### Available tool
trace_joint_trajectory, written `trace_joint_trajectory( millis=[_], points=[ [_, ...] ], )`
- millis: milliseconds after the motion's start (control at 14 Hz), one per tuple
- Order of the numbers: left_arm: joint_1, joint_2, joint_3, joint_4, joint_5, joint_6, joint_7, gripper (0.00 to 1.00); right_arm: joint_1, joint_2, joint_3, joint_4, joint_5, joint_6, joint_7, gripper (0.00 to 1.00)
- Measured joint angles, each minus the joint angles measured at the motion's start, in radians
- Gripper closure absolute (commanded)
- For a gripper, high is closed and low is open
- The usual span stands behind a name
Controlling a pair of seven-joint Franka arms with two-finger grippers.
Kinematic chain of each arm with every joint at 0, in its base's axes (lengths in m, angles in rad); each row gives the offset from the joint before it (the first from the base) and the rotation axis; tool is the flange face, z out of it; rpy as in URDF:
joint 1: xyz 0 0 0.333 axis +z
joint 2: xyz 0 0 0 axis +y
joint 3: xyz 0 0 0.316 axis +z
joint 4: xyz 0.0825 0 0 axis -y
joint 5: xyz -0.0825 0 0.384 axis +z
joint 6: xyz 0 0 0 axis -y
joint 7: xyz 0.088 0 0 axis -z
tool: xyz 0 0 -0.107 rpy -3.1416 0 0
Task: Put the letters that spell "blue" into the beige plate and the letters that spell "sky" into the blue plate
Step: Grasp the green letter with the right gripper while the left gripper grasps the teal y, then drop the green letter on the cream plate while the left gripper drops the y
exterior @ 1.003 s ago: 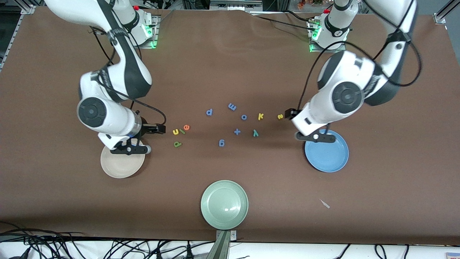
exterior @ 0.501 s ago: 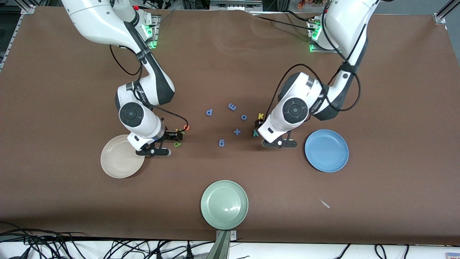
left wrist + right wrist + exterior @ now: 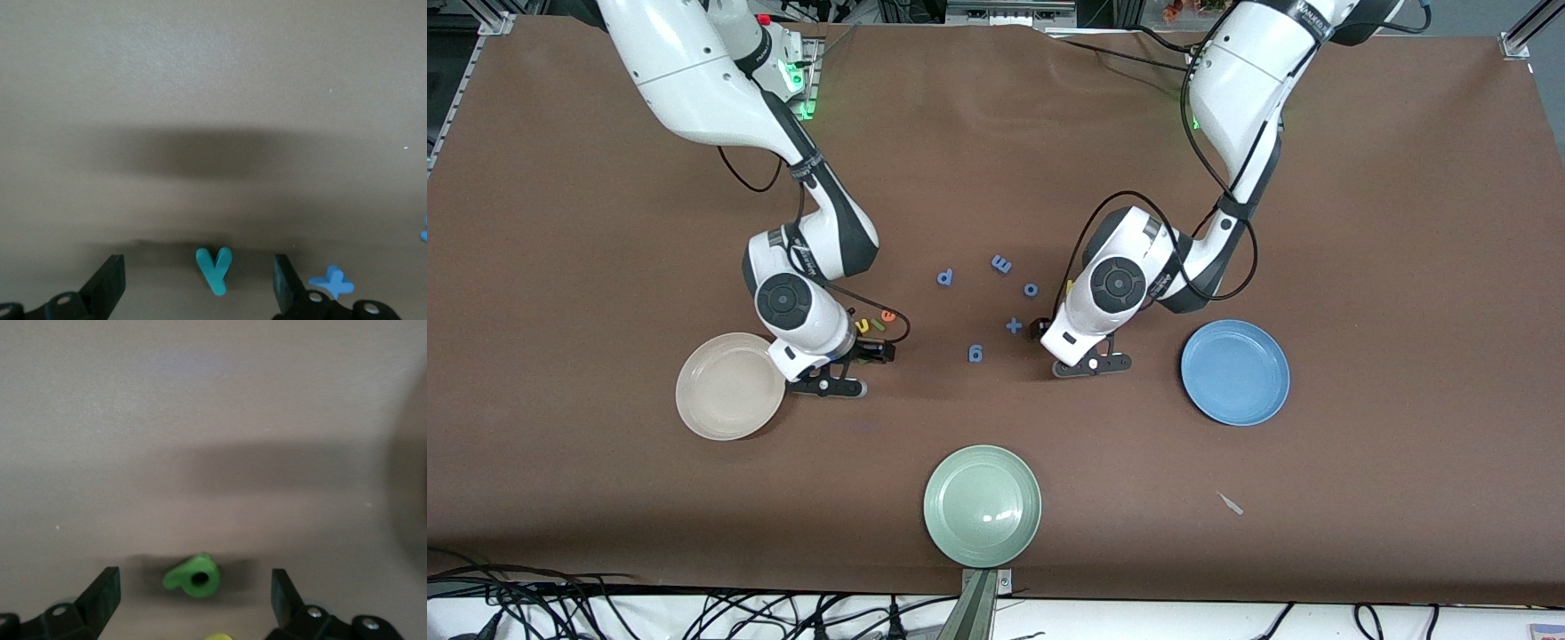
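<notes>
Both arms poised to pick: the left tool (image 3: 199, 285) spread wide astride the teal y (image 3: 215, 268) beside the blue plus sign (image 3: 331, 283); the right tool (image 3: 194, 599) equally released around the green b (image 3: 193, 576) near the beige plate (image 3: 694, 404); closing comes next.

I count three plates: beige plate (image 3: 720, 400), blue plate (image 3: 1234, 373), pale green plate (image 3: 983, 507). Five all-blue foam pieces (image 3: 1013, 326). Six coloured letters visible: yellow u (image 3: 863, 326), green l (image 3: 878, 324), orange e (image 3: 887, 315), green b (image 3: 193, 577), teal y (image 3: 215, 269), yellow k.
</notes>
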Motion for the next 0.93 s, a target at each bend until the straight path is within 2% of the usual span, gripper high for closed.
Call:
trace_joint_trajectory(
  millis=[72, 143, 215, 287, 358, 501, 645, 716, 860, 931],
  points=[
    [-0.006, 0.009, 0.0, 0.0, 0.0, 0.012, -0.014, 0.22, 0.004, 0.009, 0.0, 0.003, -0.005, 0.01, 0.01, 0.06],
    [-0.014, 0.017, 0.001, 0.0, 0.0, 0.02, -0.023, 0.29, 0.005, 0.014, 0.0, 0.006, -0.008, 0.012, 0.013, 0.11],
    [-0.022, 0.021, 0.002, 0.0, 0.003, 0.025, -0.032, 0.34, 0.004, 0.015, 0.0, 0.008, -0.008, 0.012, 0.014, 0.18],
    [-0.028, 0.023, 0.004, 0.0, 0.008, 0.028, -0.036, 0.34, 0.004, 0.015, -0.001, 0.009, -0.009, 0.012, 0.014, 0.25],
    [-0.03, 0.023, 0.004, 0.0, 0.016, 0.028, -0.041, 0.42, 0.004, 0.015, -0.001, 0.01, -0.009, 0.011, 0.014, 0.33],
    [-0.03, 0.024, 0.005, 0.0, 0.019, 0.028, -0.052, 0.71, 0.004, 0.017, -0.001, 0.009, -0.009, 0.01, 0.016, 0.46],
    [-0.03, 0.023, 0.007, -0.001, 0.023, 0.026, -0.055, 0.93, 0.004, 0.015, -0.001, 0.01, -0.009, 0.003, 0.032, 0.59],
    [-0.03, 0.022, 0.008, 0.0, 0.024, 0.025, -0.056, 1.0, 0.004, 0.012, -0.001, 0.012, -0.009, -0.005, 0.041, 0.67],
    [-0.032, 0.015, 0.008, 0.001, 0.042, 0.019, -0.056, 1.0, 0.004, 0.01, -0.002, 0.013, -0.009, -0.017, 0.045, 0.81],
    [-0.032, 0.016, 0.008, 0.001, 0.064, 0.005, -0.056, 1.0, 0.004, 0.01, -0.002, 0.013, -0.009, -0.023, 0.045, 0.82]
  ],
)
